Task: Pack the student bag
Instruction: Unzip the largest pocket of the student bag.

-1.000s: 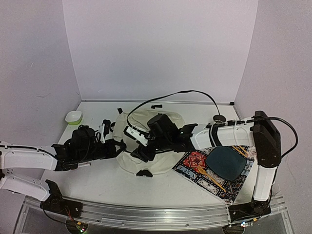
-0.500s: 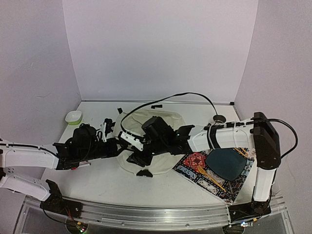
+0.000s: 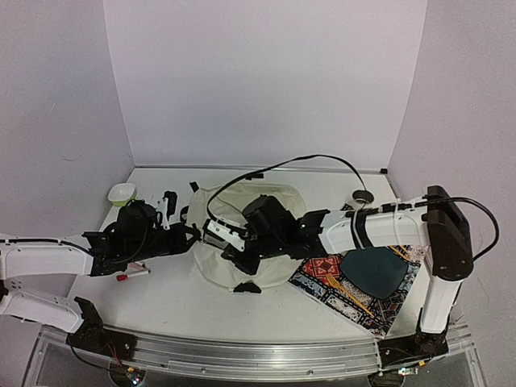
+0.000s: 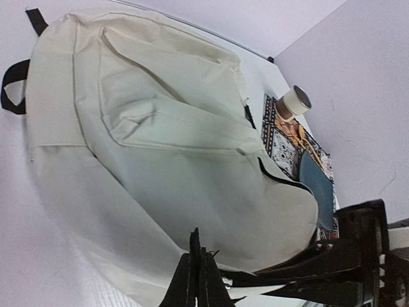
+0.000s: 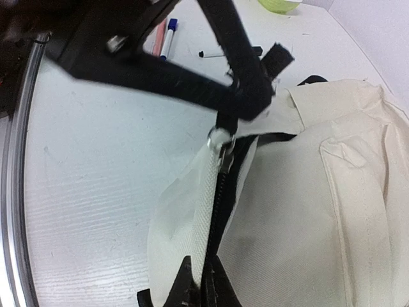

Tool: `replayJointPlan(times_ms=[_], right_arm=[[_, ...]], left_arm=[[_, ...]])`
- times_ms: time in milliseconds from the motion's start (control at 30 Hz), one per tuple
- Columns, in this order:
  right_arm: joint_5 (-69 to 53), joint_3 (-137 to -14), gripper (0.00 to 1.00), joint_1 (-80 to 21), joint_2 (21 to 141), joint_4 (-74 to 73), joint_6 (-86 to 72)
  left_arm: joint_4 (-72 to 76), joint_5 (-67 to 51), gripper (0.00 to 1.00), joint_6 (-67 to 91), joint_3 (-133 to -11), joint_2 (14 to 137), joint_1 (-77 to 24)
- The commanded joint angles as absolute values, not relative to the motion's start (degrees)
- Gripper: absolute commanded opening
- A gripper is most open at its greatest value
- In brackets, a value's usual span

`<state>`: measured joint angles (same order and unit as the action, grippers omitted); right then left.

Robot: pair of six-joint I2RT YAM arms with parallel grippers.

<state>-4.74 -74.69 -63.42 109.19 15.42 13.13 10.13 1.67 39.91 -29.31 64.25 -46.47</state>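
Centrally, student bag (image 3: 222, 270), white table (image 3: 185, 300) (lilac walls (image 3: 266, 81))

Illumination bright, even, diffuse — soft shadows only beside the student bag (image 3: 214, 266). Right wrist view: upper foreground blurred.

cream student bag (image 3: 242, 234), lying flat, table centre
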Motion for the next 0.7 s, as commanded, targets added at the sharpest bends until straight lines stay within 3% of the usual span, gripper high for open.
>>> replayJointPlan(times_ms=[0, 467, 667], right_arm=[[-5.09, -69.19, 0.00, -63.55, 101.21, 11.59, 16.10], [-3.56, -58.08, 0.00, -63.52, 92.68, 12.63, 21.70], [-3.44, -56.92, 0.01, -63.52, 90.55, 13.50, 19.36]], left_arm=[[5.82, 7.88, 0.00, 37.19, -34.16, 64.79, -39.70], [2.03, 15.88, 0.00, 36.45, -33.63, 73.25, -29.36], [3.61, 11.78, 0.00, 36.36, -33.51, 78.59, -27.94]])
